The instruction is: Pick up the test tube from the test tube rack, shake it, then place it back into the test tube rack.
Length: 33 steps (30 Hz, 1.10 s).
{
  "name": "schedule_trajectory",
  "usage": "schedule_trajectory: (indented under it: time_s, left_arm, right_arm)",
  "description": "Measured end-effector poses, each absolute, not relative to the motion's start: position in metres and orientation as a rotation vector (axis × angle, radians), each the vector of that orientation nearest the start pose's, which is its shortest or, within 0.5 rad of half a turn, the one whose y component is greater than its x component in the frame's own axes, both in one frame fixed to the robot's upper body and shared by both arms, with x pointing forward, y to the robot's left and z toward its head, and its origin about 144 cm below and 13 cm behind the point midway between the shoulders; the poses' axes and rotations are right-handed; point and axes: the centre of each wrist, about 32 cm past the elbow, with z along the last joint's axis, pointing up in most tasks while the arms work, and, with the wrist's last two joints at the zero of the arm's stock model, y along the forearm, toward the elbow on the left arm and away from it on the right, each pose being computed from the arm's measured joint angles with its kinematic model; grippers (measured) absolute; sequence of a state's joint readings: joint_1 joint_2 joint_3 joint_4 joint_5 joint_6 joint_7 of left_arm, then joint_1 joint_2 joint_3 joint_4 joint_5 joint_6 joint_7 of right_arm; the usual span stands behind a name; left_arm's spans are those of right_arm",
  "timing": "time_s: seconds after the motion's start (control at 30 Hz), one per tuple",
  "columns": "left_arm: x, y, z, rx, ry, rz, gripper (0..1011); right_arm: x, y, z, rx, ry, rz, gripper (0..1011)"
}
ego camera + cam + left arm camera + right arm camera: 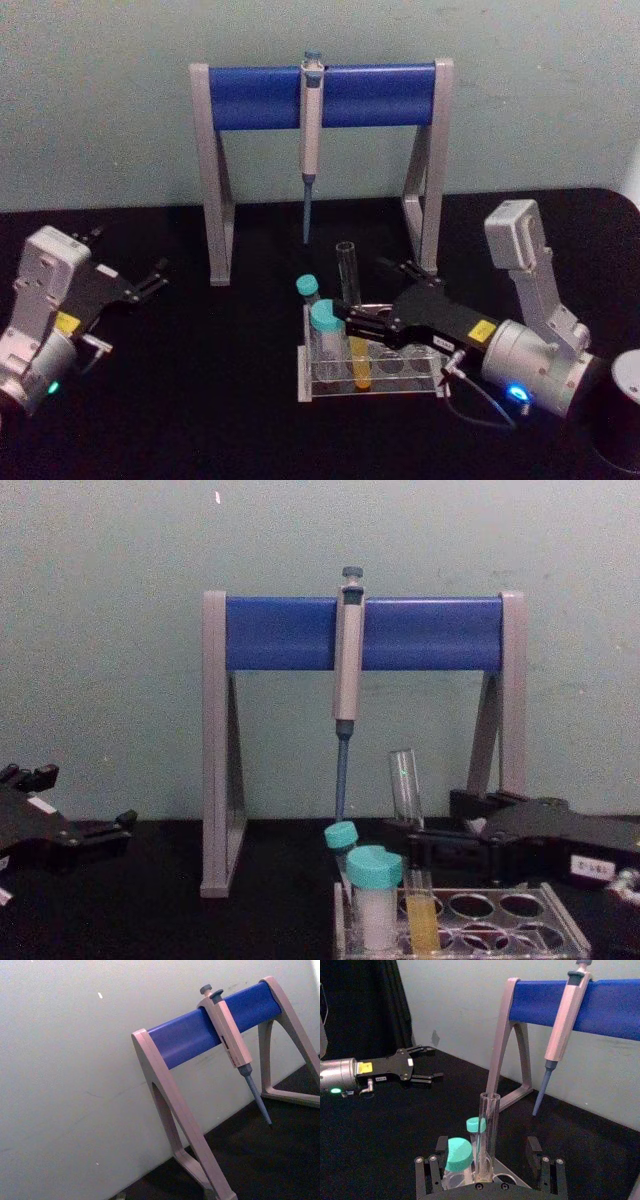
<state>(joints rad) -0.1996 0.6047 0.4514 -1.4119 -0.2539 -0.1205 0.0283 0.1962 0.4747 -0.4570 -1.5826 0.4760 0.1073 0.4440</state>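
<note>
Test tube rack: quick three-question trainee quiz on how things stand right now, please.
1. True or false: the test tube stands in the test tube rack.
2. Which gripper straddles the tube? A) left B) right
3. Fill in: the tube's liquid is ____.
Key: 1 true. 2 B: the right gripper is open, with a finger on either side of the tube; the left gripper sits open at the table's left. 3 yellow.

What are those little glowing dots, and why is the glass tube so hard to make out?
Head view: a blue lamp glows on the right arm, a green lamp on the parked left arm; the tube, flanked by the open right hand, is clear glass against a black table. Chest view: a green glint sits on the tube, which shows better against the pale wall.
</note>
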Motion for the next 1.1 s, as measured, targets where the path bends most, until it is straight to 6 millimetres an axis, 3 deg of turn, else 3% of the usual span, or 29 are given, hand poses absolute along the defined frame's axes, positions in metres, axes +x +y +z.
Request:
schedule_trajectory:
  time_s: [0.4,1.1]
  left_arm:
    - [0.489,0.31,1.14,0.305,-0.285,1.248,1001]
    - [0.489,0.31,1.14,0.305,-0.285,1.248,1001]
  right_arm:
    - [0.5,-0.227,1.172,-0.123,0.071,-0.705,1000]
    - [0.504,-0.224,1.171,-0.121,0.062,-0.7,1000]
